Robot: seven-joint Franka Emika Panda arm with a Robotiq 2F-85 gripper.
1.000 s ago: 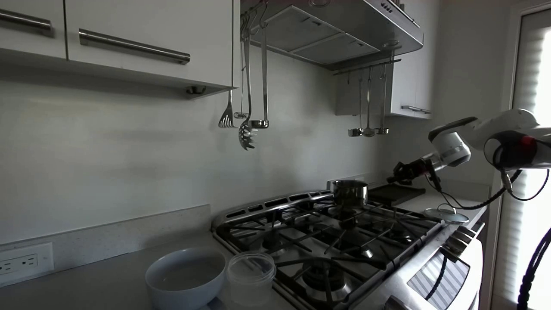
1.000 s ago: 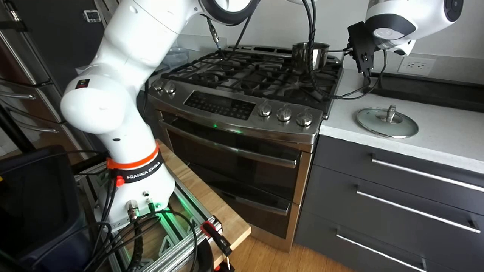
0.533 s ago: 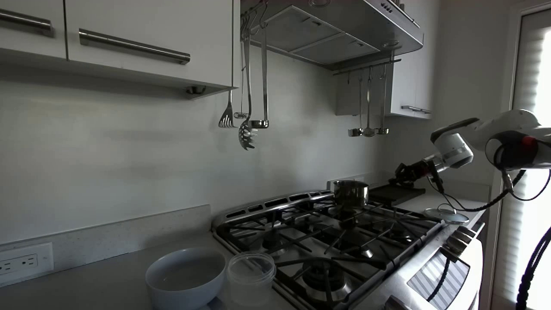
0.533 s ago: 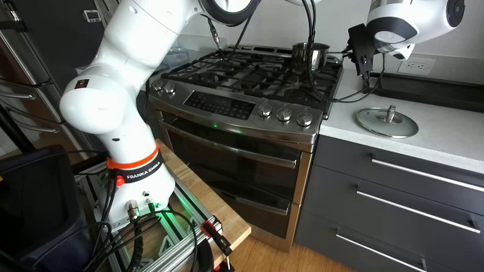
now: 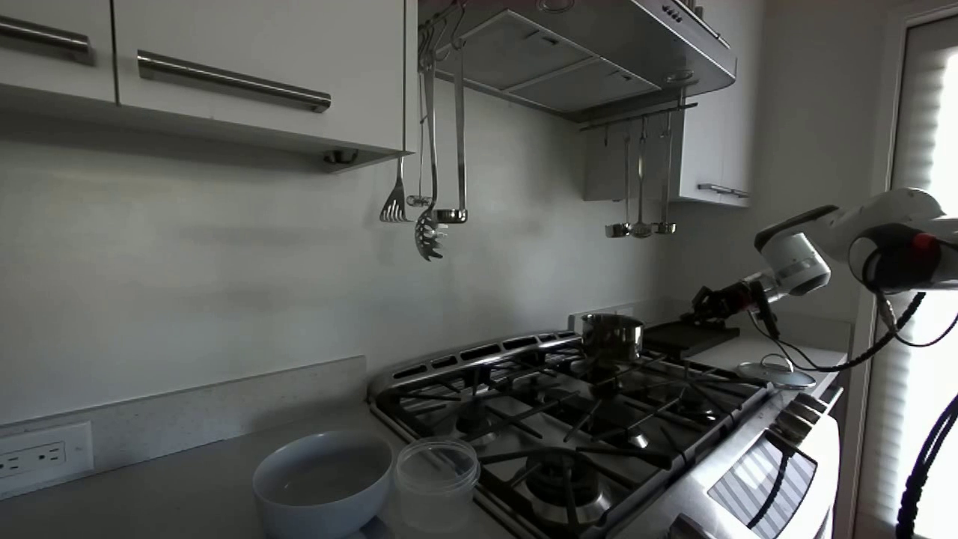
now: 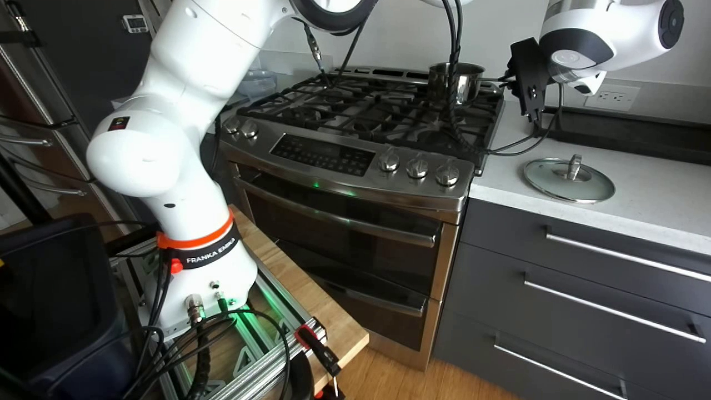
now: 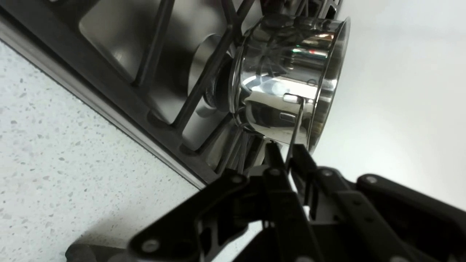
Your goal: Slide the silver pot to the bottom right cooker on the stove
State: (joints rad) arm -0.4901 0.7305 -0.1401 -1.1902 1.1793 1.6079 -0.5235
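The silver pot [image 5: 612, 340] stands upright on the rear right part of the stove [image 6: 328, 179]. It also shows in an exterior view [image 6: 439, 86], partly behind hanging cables, and lies sideways in the wrist view [image 7: 280, 78]. Its thin handle [image 7: 295, 127] runs between the fingers of my gripper [image 7: 285, 144], which are close together around it; I am shut on it. In an exterior view my gripper [image 5: 694, 314] is right of the pot, over the counter side. The bottom right cooker [image 5: 697, 410] is in front of the pot, its grate bare.
A glass lid [image 6: 569, 180] lies on the counter right of the stove. A black tray [image 6: 627, 133] stands behind it. A white bowl [image 5: 322, 479] and a translucent tub [image 5: 436, 486] stand left of the stove. The arm's cables [image 6: 454, 61] hang before the pot.
In an exterior view, my gripper has moved slightly right, and the pot has shifted a few pixels right with it. In an exterior view the wrist sits slightly lower.
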